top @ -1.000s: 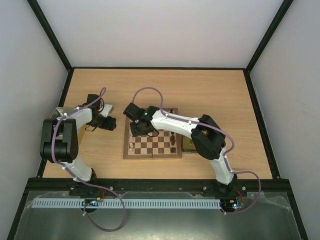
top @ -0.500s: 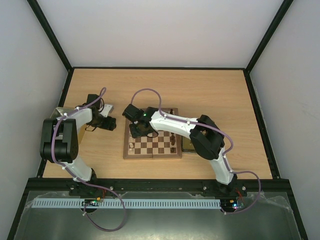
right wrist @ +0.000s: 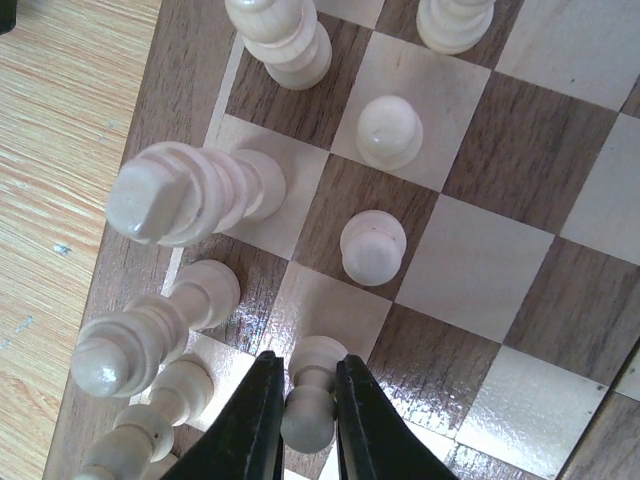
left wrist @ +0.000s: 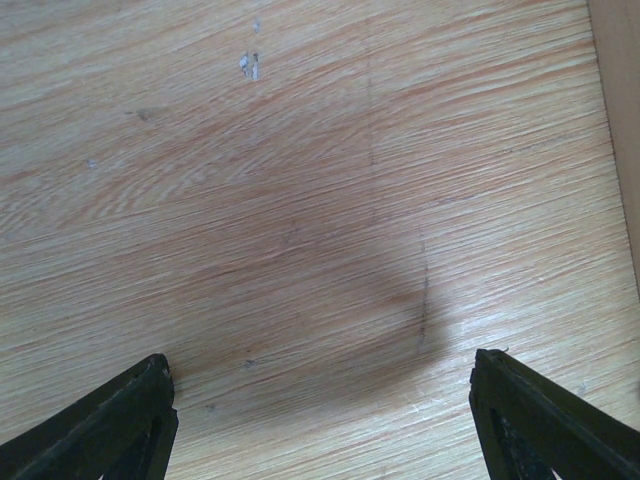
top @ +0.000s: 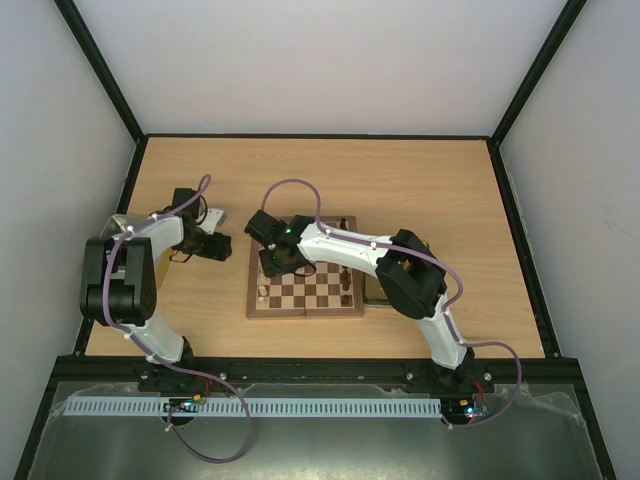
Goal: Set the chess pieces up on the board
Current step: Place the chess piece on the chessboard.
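Left arm (top: 120,275): folded; left hand (left wrist: 322,365) low, fingers wide apart | Right arm (top: 350,246): stretched leftward; right hand (right wrist: 306,362) pointing down, fingers pinching a cream pawn (right wrist: 312,405).

Cream chess pieces (right wrist: 388,130) gleamed across the upper left, on a board (right wrist: 520,150) chequered in light and dark brown with a plain brown border; the desk (left wrist: 300,200) ran pale, streaky wood grain, and the right hand (right wrist: 306,365) was black.

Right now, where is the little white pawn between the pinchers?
In the right wrist view, the cream pawn stands bottom centre between the fingers of the right gripper, on the board near its edge, beside taller cream pieces.
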`<state>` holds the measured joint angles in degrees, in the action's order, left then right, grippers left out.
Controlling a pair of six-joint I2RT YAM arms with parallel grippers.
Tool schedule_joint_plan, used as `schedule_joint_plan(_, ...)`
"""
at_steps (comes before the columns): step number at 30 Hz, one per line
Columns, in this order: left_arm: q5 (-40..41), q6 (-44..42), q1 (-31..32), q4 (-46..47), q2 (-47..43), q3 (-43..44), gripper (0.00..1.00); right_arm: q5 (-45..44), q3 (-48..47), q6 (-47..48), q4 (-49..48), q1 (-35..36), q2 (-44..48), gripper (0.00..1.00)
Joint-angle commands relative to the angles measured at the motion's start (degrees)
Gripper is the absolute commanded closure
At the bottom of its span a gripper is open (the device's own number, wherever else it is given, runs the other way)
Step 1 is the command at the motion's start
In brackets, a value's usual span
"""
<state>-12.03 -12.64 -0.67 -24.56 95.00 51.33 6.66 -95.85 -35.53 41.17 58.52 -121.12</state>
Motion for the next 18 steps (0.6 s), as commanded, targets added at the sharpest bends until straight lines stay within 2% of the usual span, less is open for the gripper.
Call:
schedule_joint_plan(1,-0.84,-0.54,-0.37,-0.07,-0.83,-0.79,0.2,-1.42,-0.86,0.28,1.3,0.37,-0.23,0.86)
schedule_joint_plan(7,-1.13,-0.64,-0.35,-0.05,-0.78,-0.79,0.2,-1.61,-1.37,0.03,1.3,0.43,-0.19,0.78)
schedule_joint_plan(18,-1.15,-0.63,-0.37,-0.14,-0.78,-0.77,0.2,-3.4,-2.39,-0.58,1.82,0.38,1.78,0.76)
